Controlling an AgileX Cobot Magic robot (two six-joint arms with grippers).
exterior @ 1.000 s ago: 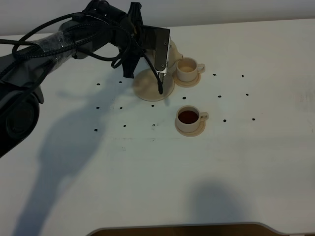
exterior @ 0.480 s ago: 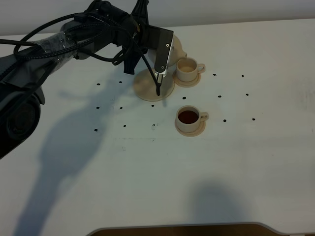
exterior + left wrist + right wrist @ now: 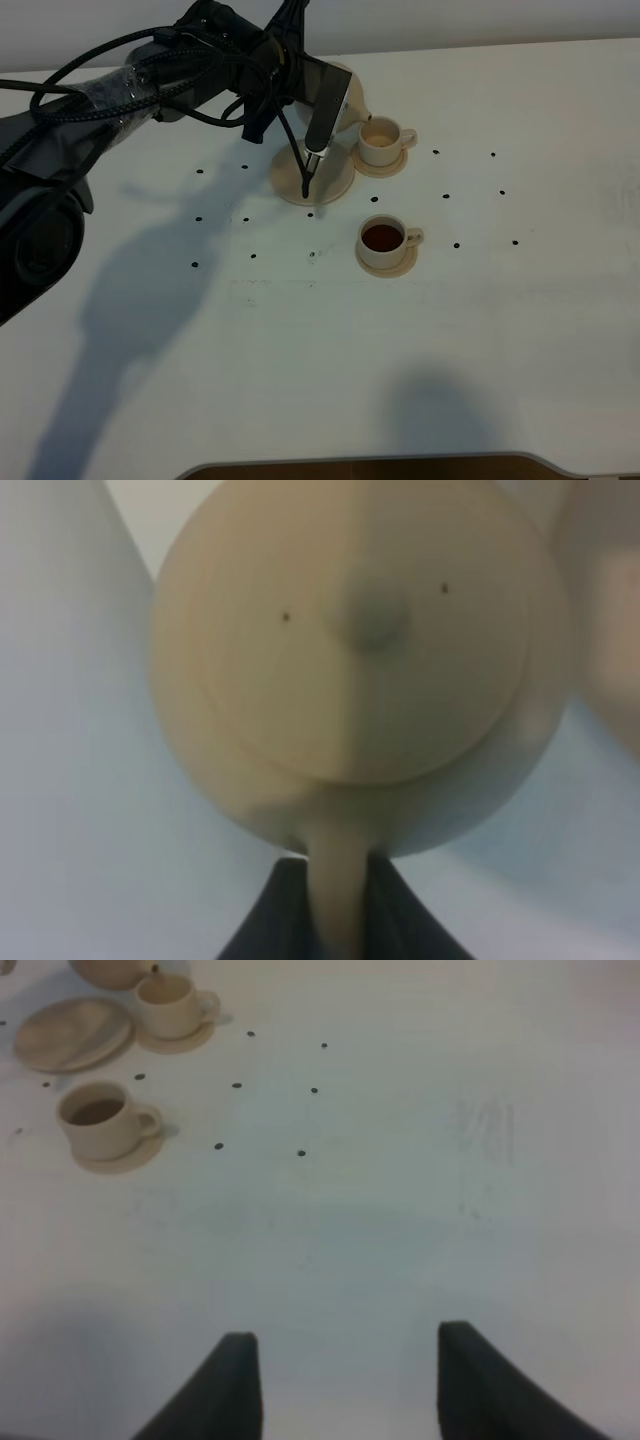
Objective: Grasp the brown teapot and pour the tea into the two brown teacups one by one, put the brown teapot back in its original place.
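The left gripper has its jaws pinched on the loop handle of the round squat beige-tan ceramic teapot, lifted off the flat round beige-tan wide saucer and close beside the far cup, small, handled, beige-tan ceramic, pale inside. The near cup, its twin, holds dark tea. Judged: second pour in hand; next, tip the spout over the far cup's mouth. The right gripper hangs spread, empty, well apart. Count: one teapot, one wide saucer, two cups, two small saucers.
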